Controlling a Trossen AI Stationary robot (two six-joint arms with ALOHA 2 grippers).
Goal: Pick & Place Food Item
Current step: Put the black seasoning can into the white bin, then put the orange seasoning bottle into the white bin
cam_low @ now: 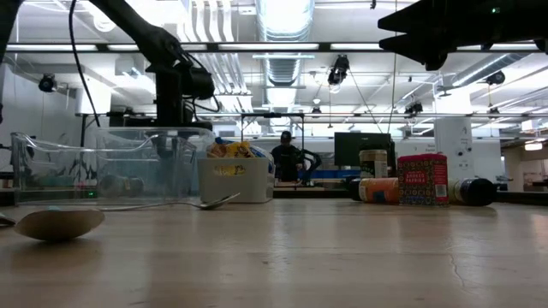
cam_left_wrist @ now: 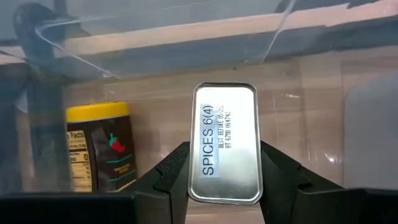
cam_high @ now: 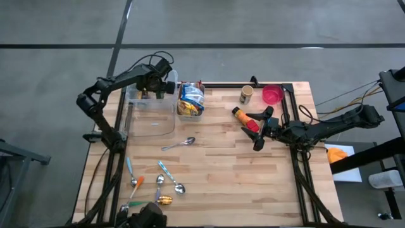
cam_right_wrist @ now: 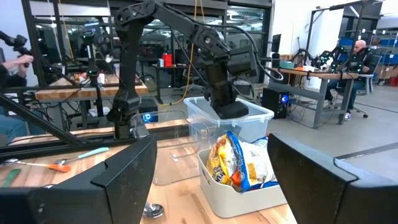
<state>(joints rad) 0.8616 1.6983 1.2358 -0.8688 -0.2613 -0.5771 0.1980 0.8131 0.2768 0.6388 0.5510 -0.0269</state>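
My left gripper is over the far end of a clear plastic bin, pointing steeply down, and is shut on a flat silver spice tin whose label reads "SPICES". A yellow-lidded spice jar sits in the bin beside the tin. In the low view the left gripper reaches the bin's rim. My right gripper waits open and level over the table's right side, with nothing between its fingers. My left gripper pinches the tin's two long narrow sides between its two fingers, at the end nearest the wrist. The fingers slant down from above and run along the tin. The tin juts past the fingertips, labelled face toward the wrist camera, over the bin's floor.
A white bin of snack bags stands right of the clear bin. Near my right gripper are an orange bottle, a red tin, a jar and a pink bowl. Several spoons lie toward the near left.
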